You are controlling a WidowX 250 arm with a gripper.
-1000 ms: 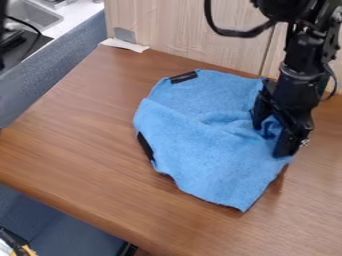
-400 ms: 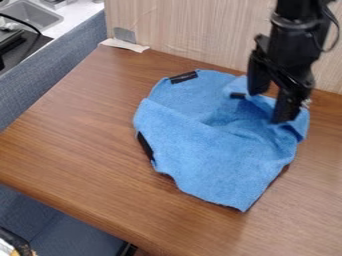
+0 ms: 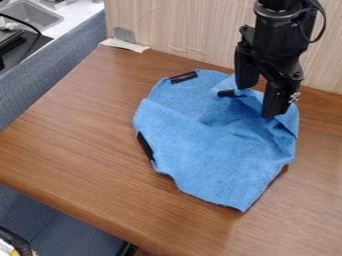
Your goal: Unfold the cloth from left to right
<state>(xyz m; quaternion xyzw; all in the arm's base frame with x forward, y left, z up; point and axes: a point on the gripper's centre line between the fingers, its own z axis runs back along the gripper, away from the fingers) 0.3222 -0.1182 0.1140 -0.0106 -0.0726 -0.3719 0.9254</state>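
Gripper (image 3: 259, 102) is hanging, fingers apart, at the upper-right folds of the blue cloth (image 3: 207, 150), which is lying partly spread on the table (image 3: 73, 130), its half-hidden right side apparently needing unfolding.

The cloth (image 3: 207, 145) is plain blue with black tags (image 3: 184, 77). The desk (image 3: 87, 135) is brown with wood grain; the pincer (image 3: 255, 100) is black.

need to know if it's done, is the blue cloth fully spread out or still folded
Partly folded: the blue cloth has creases across its middle and a bunched, overlapping part by the gripper.
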